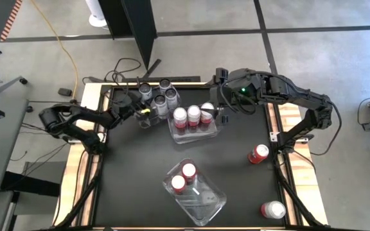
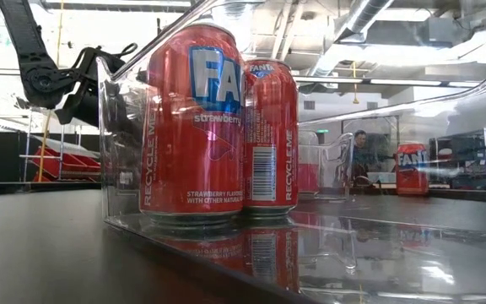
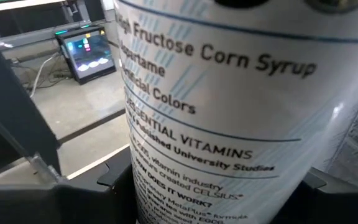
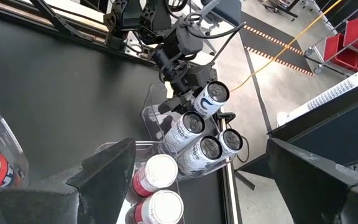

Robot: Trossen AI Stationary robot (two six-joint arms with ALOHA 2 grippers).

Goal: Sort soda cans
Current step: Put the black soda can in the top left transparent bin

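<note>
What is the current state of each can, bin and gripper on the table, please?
left gripper: shut on a white can, tilted at the far-left bin.
right gripper: open, empty, beside the middle bin.
three white cans: in the far-left bin.
near bin: holds two upright red cans.
two loose red cans: standing upright.

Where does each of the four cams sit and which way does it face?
High: overhead, straight down on table; both arms show.
Low: table height, looking across through clear bin at strawberry Fanta cans; one arm, upper left.
Left wrist: on left arm, pressed against Celsius can between its fingers.
Right wrist: on right arm, above bins; right gripper open.
Shared: right wrist and high both show left gripper holding that can.
</note>
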